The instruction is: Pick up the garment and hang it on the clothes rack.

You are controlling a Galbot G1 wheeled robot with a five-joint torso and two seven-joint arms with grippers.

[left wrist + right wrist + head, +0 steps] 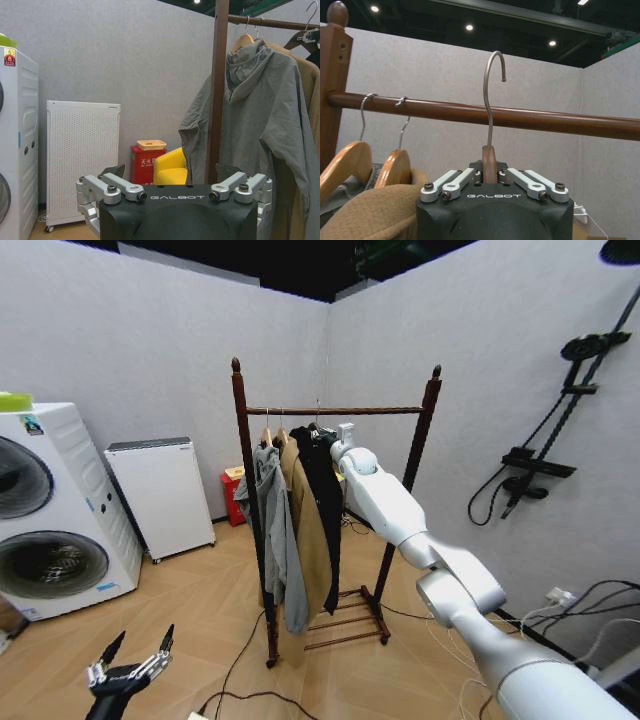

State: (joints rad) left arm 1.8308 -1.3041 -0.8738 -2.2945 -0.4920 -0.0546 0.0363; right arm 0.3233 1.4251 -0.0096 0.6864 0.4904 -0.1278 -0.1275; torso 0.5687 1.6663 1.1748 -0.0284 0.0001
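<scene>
Right wrist view: right hand (490, 176) clamps the hanger (491, 115), hook above the clothes rack (520, 118) bar; black garment (322, 510) hangs below; left hand (130, 660) low, spread wide.

I see the clothes rack (335, 411) standing on the wood floor (200, 610), with a grey hooded jacket (275, 530) and a tan coat (308, 530) hanging from its top bar, and the black garment held in my right hand. Also on the floor: a washing machine (55, 510), a white cabinet (160, 495), loose cables (240, 680).
</scene>
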